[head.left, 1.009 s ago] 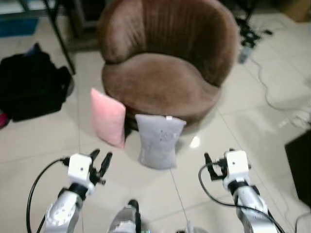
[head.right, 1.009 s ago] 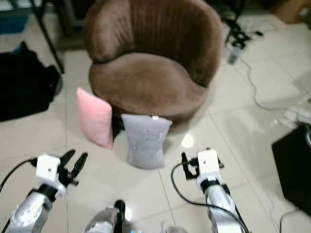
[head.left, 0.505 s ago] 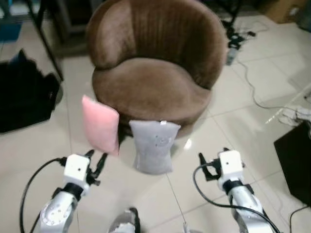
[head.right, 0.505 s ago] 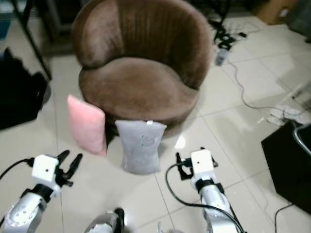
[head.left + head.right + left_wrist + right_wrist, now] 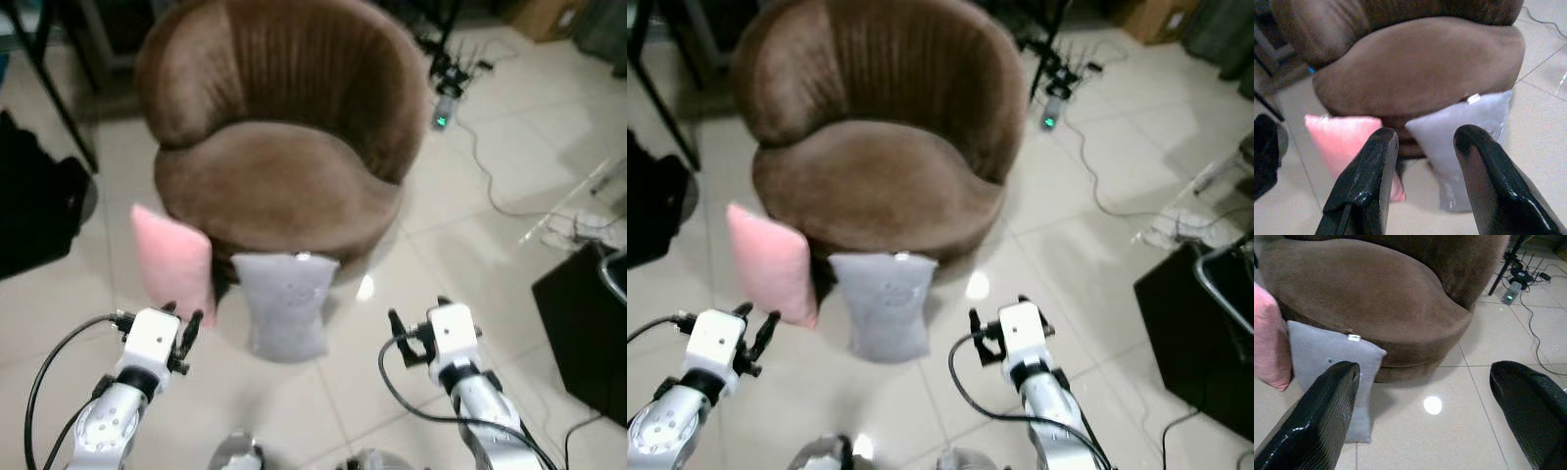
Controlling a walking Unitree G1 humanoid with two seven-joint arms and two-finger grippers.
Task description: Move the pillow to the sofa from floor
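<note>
From the head cameras, a round brown sofa (image 5: pixel 279 147) sits on the pale tiled floor (image 5: pixel 490 255), and two pillows stand on the floor leaning against its front: a grey pillow (image 5: pixel 284 305) in the middle and a pink pillow (image 5: pixel 173 262) just beside it on the robot's left. The left claw (image 5: pixel 184 328) hangs low in front of the pink pillow, its dark fingers close to the pillow's lower edge, while the right claw (image 5: pixel 412 333) hangs well apart from the grey pillow over bare tile (I cannot tell from up here how wide its fingers stand). A black bag (image 5: pixel 39 211) lies off to the left, cables (image 5: pixel 509 196) trail across the floor on the right, and a black box (image 5: pixel 588 323) stands at the right edge. Through the left wrist camera, the left claw's two fingers (image 5: pixel 1366 186) stand apart with nothing between them, and past them both pillows rest against the sofa base. Through the right wrist camera, the right claw's fingers (image 5: pixel 1322 421) are spread wide and empty, with the grey pillow, a sliver of the pink one and a bright glint on the tile beyond.
</note>
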